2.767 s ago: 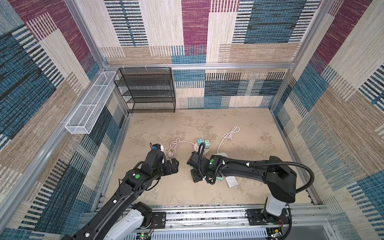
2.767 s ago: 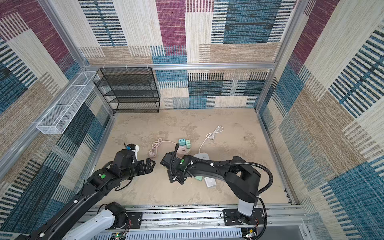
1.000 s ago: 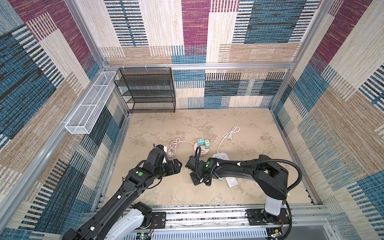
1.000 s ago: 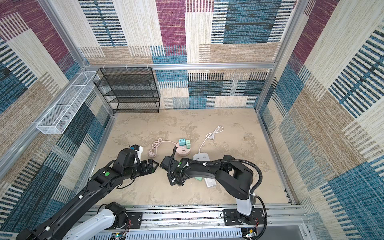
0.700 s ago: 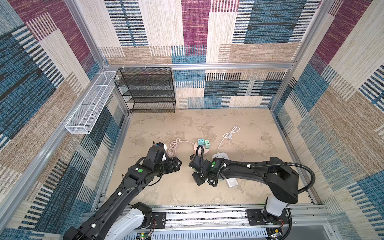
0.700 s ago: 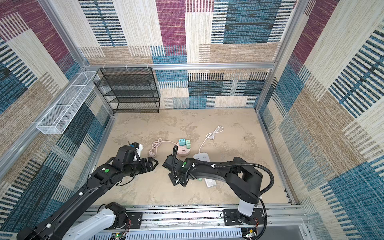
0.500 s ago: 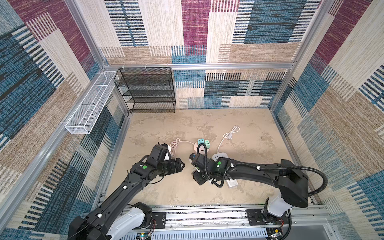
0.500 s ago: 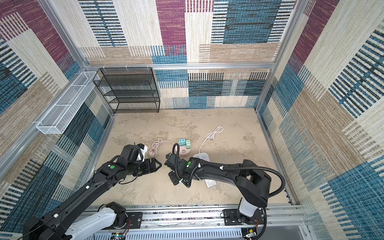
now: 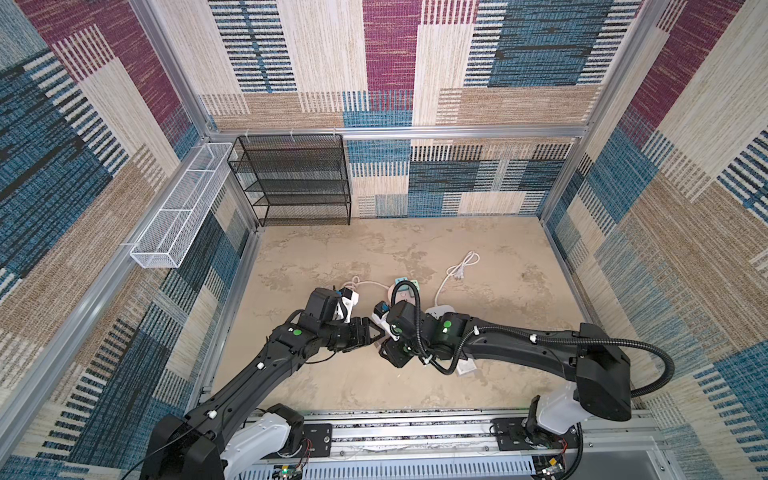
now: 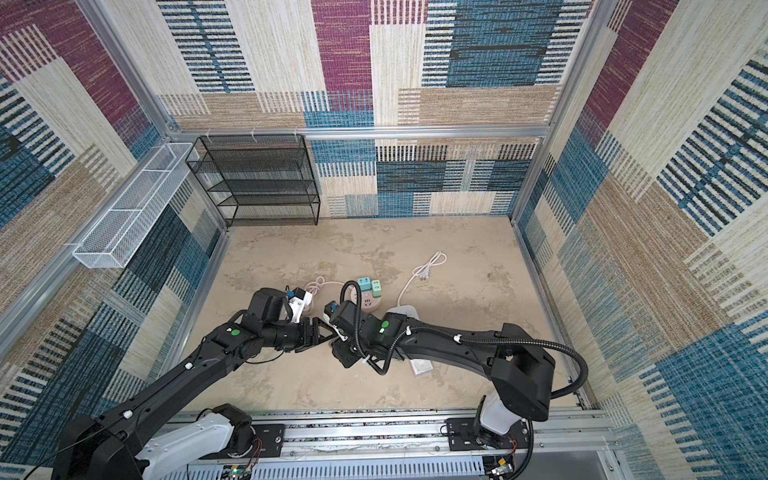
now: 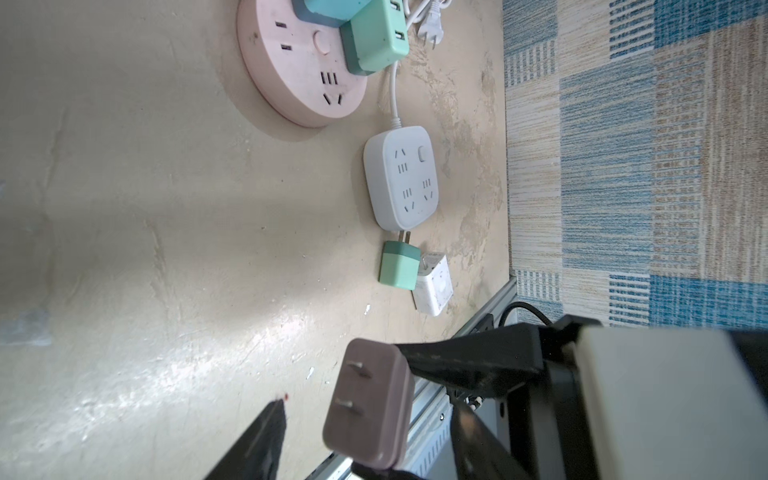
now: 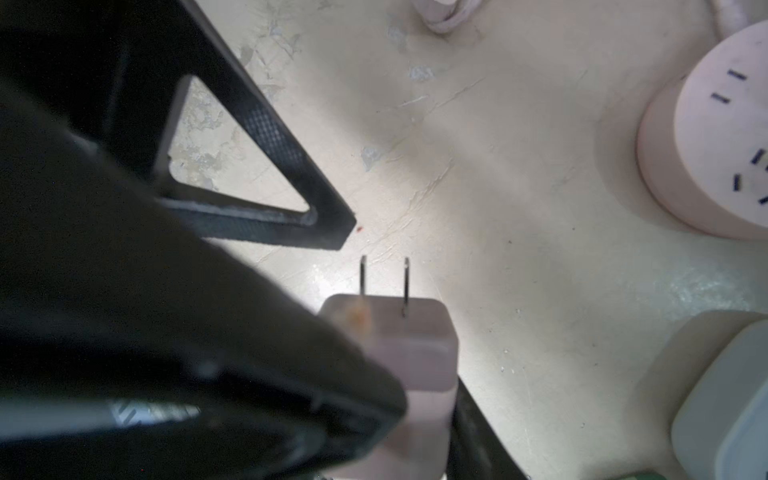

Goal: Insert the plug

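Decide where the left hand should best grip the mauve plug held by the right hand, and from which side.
Take the mauve plug by its broad flat faces, just behind the pronged end, the left hand coming from the side opposite the right hand. That hand seems to clamp the narrow edges further back, and the prongs should stay bare.

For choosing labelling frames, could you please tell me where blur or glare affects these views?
Right wrist view: dark foreground blurred, plug body soft, glare on tabletop behind its prongs. Left wrist view: plug sharp, tabletop sheen. Both top views: sharp, evenly lit.
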Robot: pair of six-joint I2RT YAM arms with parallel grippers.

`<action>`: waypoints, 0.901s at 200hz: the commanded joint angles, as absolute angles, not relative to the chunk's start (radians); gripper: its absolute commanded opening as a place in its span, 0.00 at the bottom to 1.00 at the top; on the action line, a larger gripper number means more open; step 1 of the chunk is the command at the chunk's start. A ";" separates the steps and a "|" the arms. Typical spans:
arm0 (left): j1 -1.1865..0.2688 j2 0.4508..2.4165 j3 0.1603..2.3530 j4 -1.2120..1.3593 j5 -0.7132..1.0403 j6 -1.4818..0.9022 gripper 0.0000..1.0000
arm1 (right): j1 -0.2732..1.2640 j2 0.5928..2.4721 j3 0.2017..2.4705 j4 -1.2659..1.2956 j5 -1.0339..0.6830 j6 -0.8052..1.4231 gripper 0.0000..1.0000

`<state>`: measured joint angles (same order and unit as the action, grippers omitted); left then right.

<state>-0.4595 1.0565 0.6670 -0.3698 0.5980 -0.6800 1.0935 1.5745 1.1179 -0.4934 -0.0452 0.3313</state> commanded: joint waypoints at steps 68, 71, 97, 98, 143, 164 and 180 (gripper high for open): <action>-0.459 1.030 0.627 -0.298 0.689 -0.709 0.56 | 1.095 1.553 1.142 -0.471 -0.079 0.311 0.10; -0.459 1.029 0.626 -0.296 0.691 -0.709 0.56 | 1.094 1.553 1.144 -0.471 -0.081 0.310 0.10; -0.459 1.026 0.621 -0.288 0.701 -0.710 0.54 | 1.095 1.557 1.153 -0.476 -0.093 0.303 0.10; -0.459 1.026 0.621 -0.288 0.701 -0.710 0.54 | 1.095 1.557 1.153 -0.477 -0.093 0.303 0.10; -0.459 1.032 0.613 -0.274 0.710 -0.713 0.47 | 1.095 1.566 1.173 -0.492 -0.106 0.293 0.10; -0.459 1.032 0.606 -0.265 0.712 -0.718 0.45 | 1.095 1.570 1.177 -0.500 -0.106 0.290 0.11; -0.459 1.036 0.603 -0.259 0.715 -0.720 0.42 | 1.094 1.574 1.178 -0.502 -0.106 0.288 0.11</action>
